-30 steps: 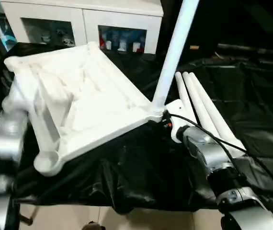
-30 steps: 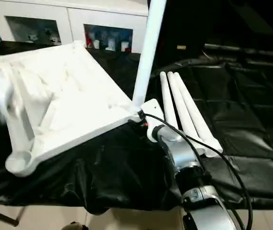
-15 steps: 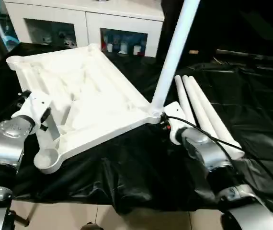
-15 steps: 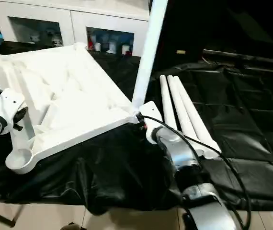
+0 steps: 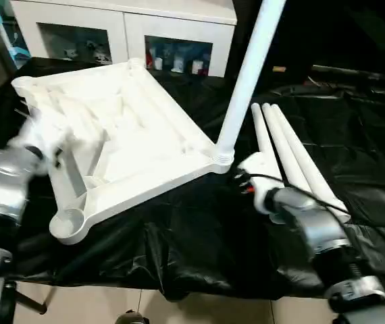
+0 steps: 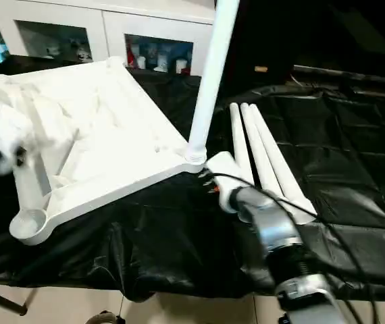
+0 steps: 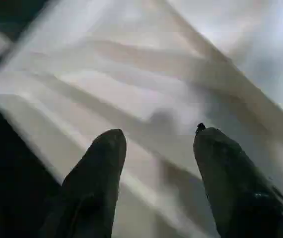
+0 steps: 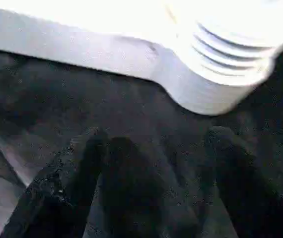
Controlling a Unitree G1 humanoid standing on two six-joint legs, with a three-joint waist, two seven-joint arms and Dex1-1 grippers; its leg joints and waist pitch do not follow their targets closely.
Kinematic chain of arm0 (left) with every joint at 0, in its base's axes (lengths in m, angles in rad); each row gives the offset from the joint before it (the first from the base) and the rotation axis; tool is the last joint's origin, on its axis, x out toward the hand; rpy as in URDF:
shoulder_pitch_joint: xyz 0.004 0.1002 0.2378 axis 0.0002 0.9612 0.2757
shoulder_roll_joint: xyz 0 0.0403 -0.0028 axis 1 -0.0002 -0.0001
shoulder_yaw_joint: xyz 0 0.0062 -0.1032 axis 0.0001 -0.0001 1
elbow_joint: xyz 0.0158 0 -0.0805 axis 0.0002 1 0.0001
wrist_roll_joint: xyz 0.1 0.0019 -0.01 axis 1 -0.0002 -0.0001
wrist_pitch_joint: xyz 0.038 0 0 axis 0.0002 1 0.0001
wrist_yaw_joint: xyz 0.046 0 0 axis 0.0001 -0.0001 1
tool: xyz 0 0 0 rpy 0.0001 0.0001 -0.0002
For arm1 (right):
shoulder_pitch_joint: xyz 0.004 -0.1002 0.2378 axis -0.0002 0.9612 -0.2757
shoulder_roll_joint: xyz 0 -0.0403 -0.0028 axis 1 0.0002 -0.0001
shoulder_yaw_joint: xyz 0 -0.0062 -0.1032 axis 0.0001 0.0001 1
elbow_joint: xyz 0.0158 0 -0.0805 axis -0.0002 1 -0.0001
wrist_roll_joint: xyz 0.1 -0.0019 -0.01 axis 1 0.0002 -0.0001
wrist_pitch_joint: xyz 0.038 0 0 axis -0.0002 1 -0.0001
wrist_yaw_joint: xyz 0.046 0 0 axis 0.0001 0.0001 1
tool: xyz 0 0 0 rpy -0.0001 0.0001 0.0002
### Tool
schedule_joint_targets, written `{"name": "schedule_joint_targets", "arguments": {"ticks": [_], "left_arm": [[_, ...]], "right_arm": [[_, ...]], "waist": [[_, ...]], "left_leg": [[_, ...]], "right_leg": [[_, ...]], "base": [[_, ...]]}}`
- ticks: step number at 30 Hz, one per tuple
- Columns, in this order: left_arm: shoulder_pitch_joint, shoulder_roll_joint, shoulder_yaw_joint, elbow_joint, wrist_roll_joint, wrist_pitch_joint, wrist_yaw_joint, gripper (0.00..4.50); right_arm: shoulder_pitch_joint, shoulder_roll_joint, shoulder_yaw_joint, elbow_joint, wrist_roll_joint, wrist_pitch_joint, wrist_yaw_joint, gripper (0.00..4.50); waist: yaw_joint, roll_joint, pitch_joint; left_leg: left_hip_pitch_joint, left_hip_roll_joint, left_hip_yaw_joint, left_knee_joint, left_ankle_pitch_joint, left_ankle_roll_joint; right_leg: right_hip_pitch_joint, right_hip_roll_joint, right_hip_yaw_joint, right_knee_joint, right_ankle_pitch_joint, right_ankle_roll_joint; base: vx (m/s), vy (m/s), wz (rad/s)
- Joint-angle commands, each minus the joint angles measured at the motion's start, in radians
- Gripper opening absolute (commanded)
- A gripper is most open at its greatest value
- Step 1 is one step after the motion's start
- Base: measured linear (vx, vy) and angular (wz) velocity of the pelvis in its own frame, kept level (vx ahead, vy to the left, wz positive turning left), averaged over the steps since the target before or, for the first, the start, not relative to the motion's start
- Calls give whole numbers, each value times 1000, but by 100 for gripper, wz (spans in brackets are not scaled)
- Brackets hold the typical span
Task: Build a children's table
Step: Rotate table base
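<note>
The children's table top (image 5: 132, 145) lies upside down on the black cloth, ribbed underside up. One white leg (image 5: 246, 74) stands upright in its near right corner socket (image 5: 221, 160). Three loose legs (image 5: 284, 152) lie side by side just right of it. My right gripper (image 5: 237, 177) is low beside that socket, fingers open over bare cloth; in the right wrist view the ribbed socket (image 8: 231, 54) sits just beyond the fingertips (image 8: 89, 148). My left gripper (image 5: 52, 150) is blurred at the top's left rim. In the left wrist view its fingers (image 7: 104, 153) stand apart over the ribbed underside (image 7: 146, 84), holding nothing.
The black-draped work table (image 5: 199, 229) ends close to me, with folds of cloth hanging over its front edge. A white cabinet with glass doors (image 5: 121, 27) stands behind it. An empty corner socket (image 5: 67, 223) of the top is near the front left.
My left gripper has opened wider at the top's left rim, and that arm is in motion. My right gripper has drawn back a little from the corner socket.
</note>
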Motion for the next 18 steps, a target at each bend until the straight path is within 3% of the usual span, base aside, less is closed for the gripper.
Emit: {"name": "schedule_joint_targets", "arguments": {"ticks": [1, 6, 7, 8, 13, 15, 18], "left_arm": [[-38, 14, -40, 30, 41, -4, -39, 286], [-90, 45, -132, 98, 108, -11, -143, 334], [-95, 52, -148, 105, 121, -14, -153, 339], [-103, 56, -156, 117, 131, -23, -144, 339], [-179, 61, -122, 180, 135, -26, -39, 378], [-189, 64, -107, 186, 124, -24, -39, 349], [-192, 68, -90, 183, 112, -14, -41, 342]], "right_arm": [[-19, 4, -3, 14, 6, 7, -17, 349], [-53, 49, -2, 73, -3, -3, -60, 349], [-57, 54, 0, 78, -5, -4, -61, 349], [-61, 61, 1, 84, -5, -5, -63, 349], [-77, 76, -2, 106, -7, -16, -68, 349], [-79, 75, -2, 113, -8, -20, -71, 349], [-78, 72, -3, 116, -10, -23, -72, 349]], "waist": [[1, 42, -74], [0, 46, -74], [1, 57, -75], [-1, 50, -75], [1, 54, -77], [1, 56, -76], [2, 54, -75]], "left_leg": [[27, 33, -27, -68, -210, -64], [30, 33, -29, -69, -210, -80], [28, 34, -30, -67, -205, -84], [27, 33, -29, -67, -205, -79], [24, 32, -29, -64, -186, -68], [26, 33, -29, -65, -196, -70], [26, 33, -28, -64, -190, -69]], "right_leg": [[36, -85, 55, -62, 37, -208], [37, -88, 55, -60, 45, -216], [40, -90, 56, -55, 67, -220], [41, -88, 55, -56, 79, -221], [46, -90, 56, -54, 84, -222], [43, -90, 55, -55, 72, -222], [42, -90, 55, -55, 69, -226]], "base": [[0, 0, 0], [0, 0, 0], [0, 0, 0], [0, 0, 0], [0, 0, 0], [0, 0, 0], [0, 0, 0]]}}
